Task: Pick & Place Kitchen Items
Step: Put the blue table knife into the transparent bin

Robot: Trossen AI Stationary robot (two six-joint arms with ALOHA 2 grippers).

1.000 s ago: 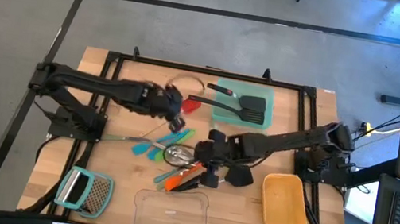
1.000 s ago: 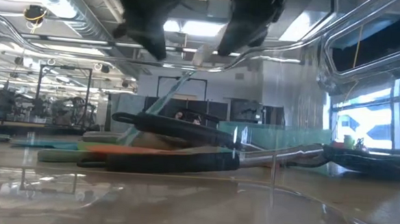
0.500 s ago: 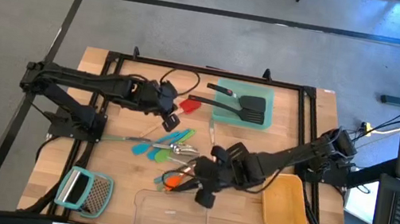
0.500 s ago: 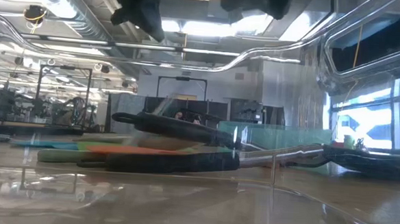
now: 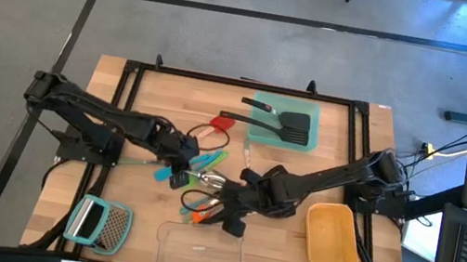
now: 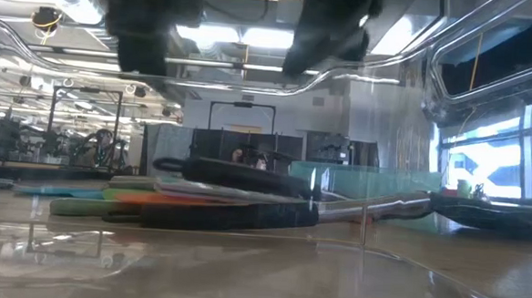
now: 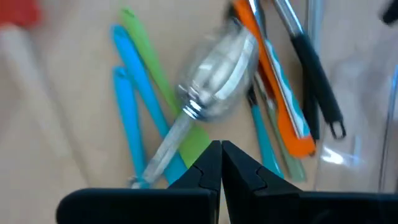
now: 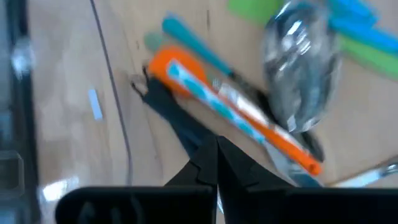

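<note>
The kitchen items lie in a loose pile mid-table: a silver spoon (image 5: pixel 207 180) (image 7: pixel 217 93), slim teal (image 7: pixel 124 118) and green (image 7: pixel 158 87) tools, and an orange tool (image 8: pixel 230 115) over a black handle (image 8: pixel 180 124). A red spatula (image 5: pixel 220 124) lies farther back. A black spatula (image 5: pixel 289 126) rests on the teal container (image 5: pixel 261 107). My left gripper (image 5: pixel 177 177) (image 7: pixel 221 158) hovers shut over the spoon's handle. My right gripper (image 5: pixel 233 223) (image 8: pixel 216 152) hovers shut over the orange tool and the black handle. In the low view both hang high above the pile.
A clear container (image 5: pixel 200 253) stands at the near edge, with a yellow container (image 5: pixel 332 236) to its right. The flat grater (image 5: pixel 97 222) with a teal handle lies at the near left. A black frame (image 5: pixel 123 114) borders the wooden table.
My left gripper has come from beside the red spatula toward the table's near edge and down, over the pile. A slim tool that slanted up from the pile a second ago now lies flat. My right gripper has shifted a little toward the near edge.
</note>
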